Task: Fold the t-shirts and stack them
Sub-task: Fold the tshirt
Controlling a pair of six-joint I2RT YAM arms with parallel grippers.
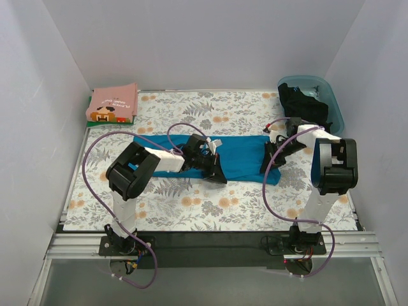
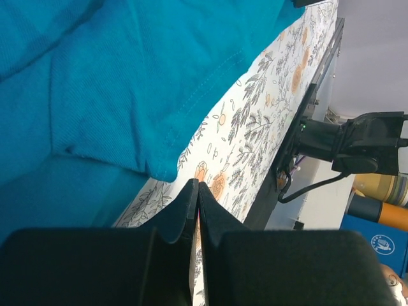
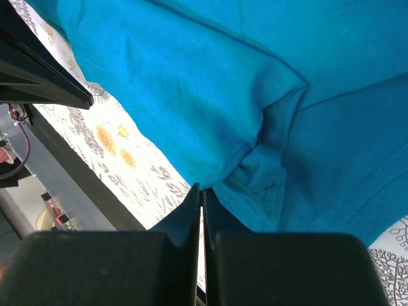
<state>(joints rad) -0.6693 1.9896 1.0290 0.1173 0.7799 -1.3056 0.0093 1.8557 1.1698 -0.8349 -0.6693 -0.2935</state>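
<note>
Now | left hand point(image 2: 196, 185), right hand point(image 3: 201, 189): both pressed together | tips at hem of teal t-shirt point(image 1: 239, 156)

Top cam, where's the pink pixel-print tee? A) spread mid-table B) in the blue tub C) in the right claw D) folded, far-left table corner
D: the pink tee sits folded at the far-left corner of the table; the teal tee is the one spread mid-table.

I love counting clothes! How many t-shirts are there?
4: teal tee mid-table, pink tee on a green tee back left, black tee in the tub back right. More could hide underneath.
</note>
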